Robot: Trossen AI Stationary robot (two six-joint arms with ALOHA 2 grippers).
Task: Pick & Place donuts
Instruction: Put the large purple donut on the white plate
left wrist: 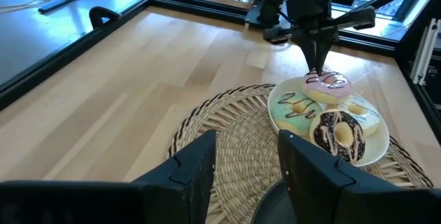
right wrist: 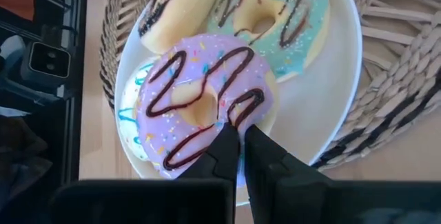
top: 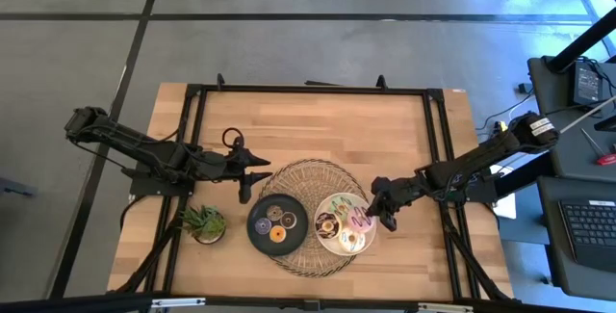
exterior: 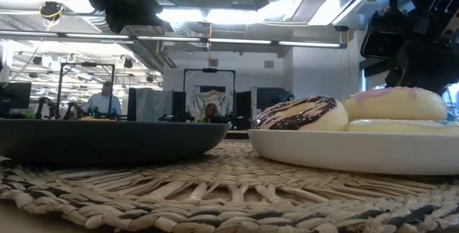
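Right gripper (right wrist: 239, 141) poised directly over the pink donut (right wrist: 196, 100), fingers nearly pressed together at its near edge, grasping nothing. Stacked atop the other donuts on the white plate (right wrist: 341, 79), so likely first to lift. Left gripper (left wrist: 244, 172) parked beside the woven mat (left wrist: 227, 127), partly open, empty.

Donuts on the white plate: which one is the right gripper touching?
The pink donut, stacked atop the others; the right gripper meets its rim.
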